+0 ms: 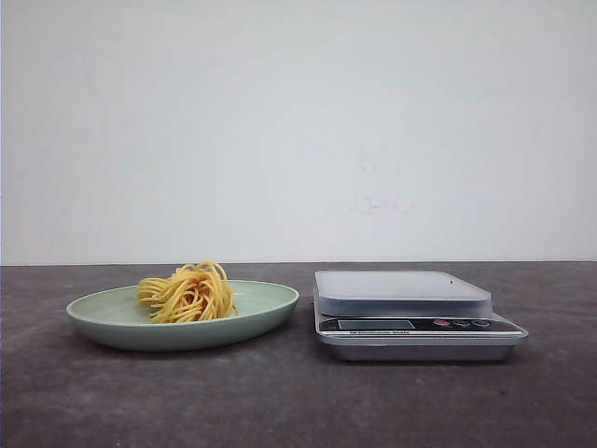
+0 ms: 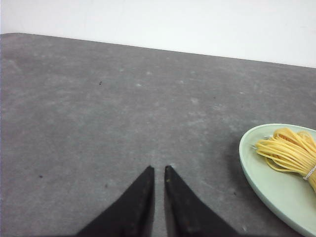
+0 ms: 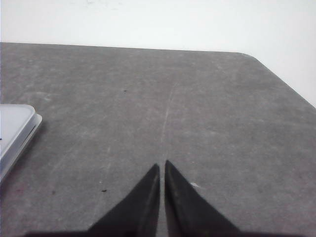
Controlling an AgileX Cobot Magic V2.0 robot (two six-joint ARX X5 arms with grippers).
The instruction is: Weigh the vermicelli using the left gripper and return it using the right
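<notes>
Apparently nothing is being weighed yet: the small yellow-orange vermicelli clump (image 1: pixel 189 293) is lying on the pale green plate (image 1: pixel 112 327) beside the silver kitchen scale (image 1: pixel 401 291) on the dark grey table (image 1: pixel 280 401), while the left pincer (image 2: pixel 159 170) and the right pincer (image 3: pixel 162 167) are hovering nearly closed and empty, so the left one probably needs opening and reaching toward the plate.

both grippers: left gripper (image 2: pixel 159 170), right gripper (image 3: pixel 162 165), black tapered fingers.
</notes>
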